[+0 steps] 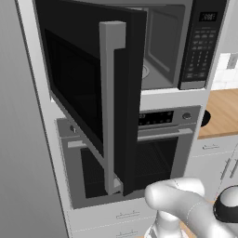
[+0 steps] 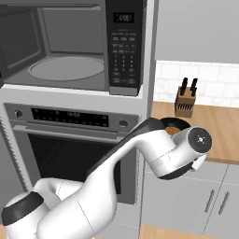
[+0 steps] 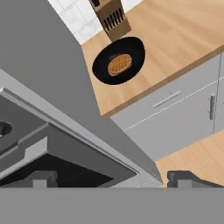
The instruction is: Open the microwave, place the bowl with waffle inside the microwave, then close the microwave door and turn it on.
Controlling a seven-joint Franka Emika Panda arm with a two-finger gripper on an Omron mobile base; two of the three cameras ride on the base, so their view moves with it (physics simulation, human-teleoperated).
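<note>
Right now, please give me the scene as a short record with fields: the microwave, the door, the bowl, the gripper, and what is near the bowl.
microwave: open, cavity with glass turntable, nothing on it
microwave door: swung wide open, silver handle facing out
bowl: black, on the wooden counter, holds one waffle
gripper: open, holding nothing, apart from the bowl
near bowl: knife block just behind it

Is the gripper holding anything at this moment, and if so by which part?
Nothing is held. The gripper is open and empty, apart from the black bowl with the waffle on the wooden counter.
</note>
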